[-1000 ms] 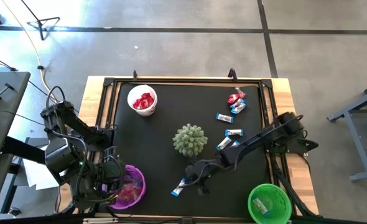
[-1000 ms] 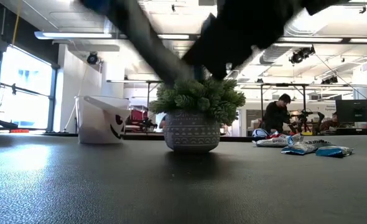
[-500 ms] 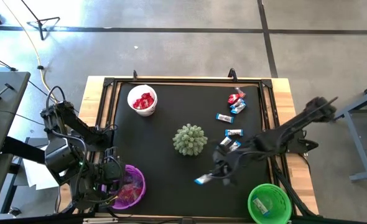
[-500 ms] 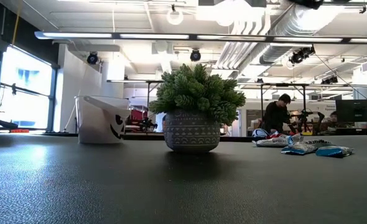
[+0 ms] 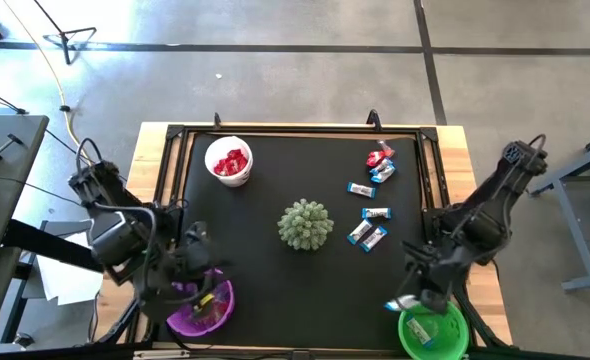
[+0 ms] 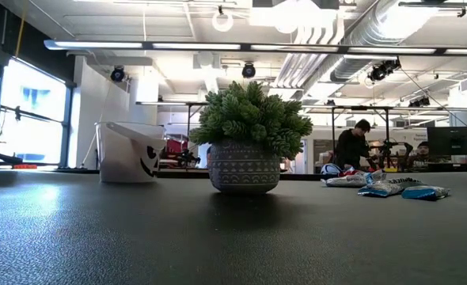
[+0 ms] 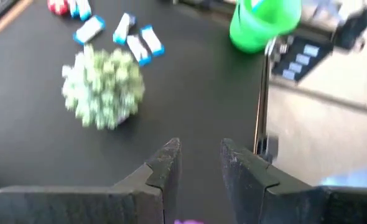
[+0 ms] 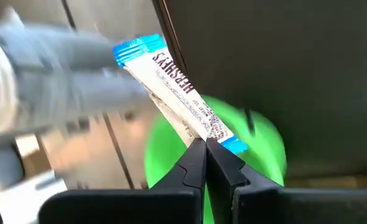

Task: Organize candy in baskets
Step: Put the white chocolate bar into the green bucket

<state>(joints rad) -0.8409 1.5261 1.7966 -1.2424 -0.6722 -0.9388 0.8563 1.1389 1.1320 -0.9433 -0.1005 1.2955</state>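
A blue-and-silver wrapped candy bar (image 8: pixel 177 87) is pinched by one end between the pressed-together fingers of the right gripper (image 8: pixel 206 144), which is held just above the rim of the bright green round plastic basket (image 5: pixel 434 328) at the near right corner of the black table mat (image 5: pixel 275 270); a blue-and-silver piece is already seen inside that basket; the left gripper (image 7: pixel 196 163) is held over the purple round basket (image 5: pixel 199 310) at the near left, its fingers slightly parted with nothing between them; pinkish sweets lie in the purple basket; red sweets fill the white round basket (image 5: pixel 229 161) at the far left; a spiky pale-green plant in a patterned pot (image 5: pixel 305 224) stands at the centre; loose blue-and-silver and red sweets (image 5: pixel 375 190) are scattered to its right.
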